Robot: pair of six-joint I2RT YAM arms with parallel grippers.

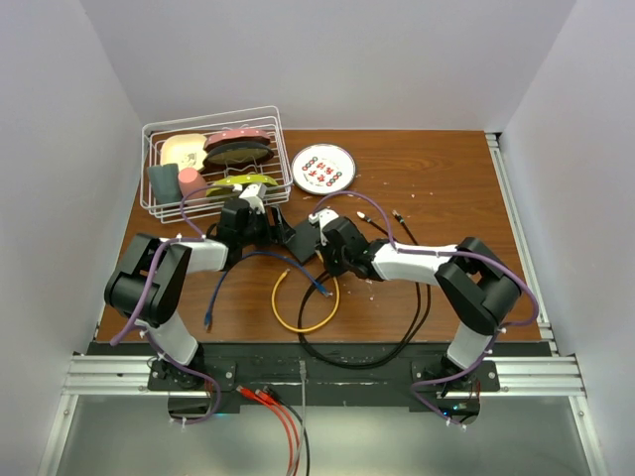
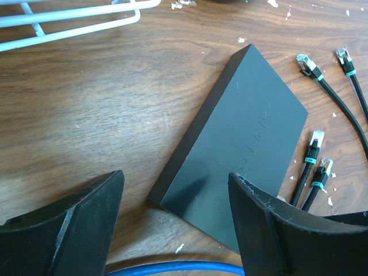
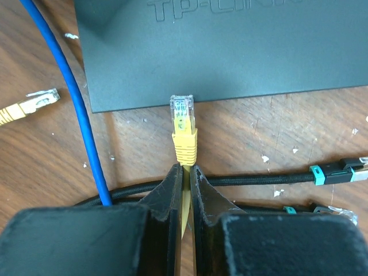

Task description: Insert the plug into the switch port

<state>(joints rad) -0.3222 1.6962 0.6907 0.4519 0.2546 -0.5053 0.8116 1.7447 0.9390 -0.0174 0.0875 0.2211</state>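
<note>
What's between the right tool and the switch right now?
Only the yellow plug, which the right tool pinches by its cable, its clear tip at the near edge of the switch. The right wrist view shows it.

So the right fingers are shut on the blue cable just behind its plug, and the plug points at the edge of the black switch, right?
Not quite. The cable in the right fingers is yellow, not blue; the right wrist view shows it. They are shut on the yellow cable just behind its plug, which points at the edge of the black switch. The blue cable lies loose alongside.
</note>
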